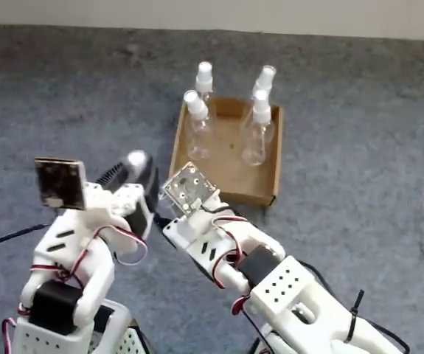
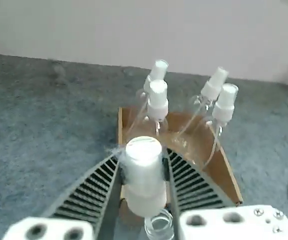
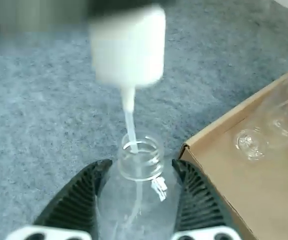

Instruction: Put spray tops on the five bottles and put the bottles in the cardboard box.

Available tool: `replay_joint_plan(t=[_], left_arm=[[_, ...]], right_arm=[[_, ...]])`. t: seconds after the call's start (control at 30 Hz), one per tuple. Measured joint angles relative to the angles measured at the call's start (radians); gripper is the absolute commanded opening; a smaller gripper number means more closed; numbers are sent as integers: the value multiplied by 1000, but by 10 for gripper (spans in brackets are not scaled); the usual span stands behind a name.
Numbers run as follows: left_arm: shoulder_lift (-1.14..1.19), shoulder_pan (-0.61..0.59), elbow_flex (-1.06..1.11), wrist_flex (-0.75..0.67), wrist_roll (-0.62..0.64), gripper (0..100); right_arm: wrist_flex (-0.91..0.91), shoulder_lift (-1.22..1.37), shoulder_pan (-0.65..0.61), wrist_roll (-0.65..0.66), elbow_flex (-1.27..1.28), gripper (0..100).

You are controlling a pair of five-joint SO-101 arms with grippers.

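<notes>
1. The left hand (image 2: 142, 160) is closed on a white spray top (image 2: 144, 175). Its two ribbed fingers (image 2: 101, 185) press the top's sides.
2. The right hand (image 3: 139, 170) is closed around a clear bottle (image 3: 133, 200). One black finger sits on each side, just under the neck, and the bottle stands upright with its mouth open.
3. The spray top (image 3: 128, 45) hangs straight above the right hand and clear of the bottle's mouth. Its thin dip tube (image 3: 129, 120) runs down into the mouth, so the top is not seated.
4. From the left hand's side, the bottle's rim (image 2: 160, 226) shows just below the held spray top.
5. In the high view the two hands meet close together, and the spray top (image 1: 136, 158) is at the left hand's tip.
6. The cardboard box (image 1: 248, 195) lies just beyond both hands on the grey tabletop (image 1: 359, 110). Its near wall is close to the right hand.
7. Four capped bottles (image 1: 199, 136) stand inside the box, two nearer the hands and two at the far wall. Each wears a white top.
</notes>
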Motion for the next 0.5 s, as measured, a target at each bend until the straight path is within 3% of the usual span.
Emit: replay_joint_plan(t=[0.5], left_arm=[[-3, 54, 170, -84, -63, 4]], right_arm=[[2, -87, 3, 0, 3, 3]])
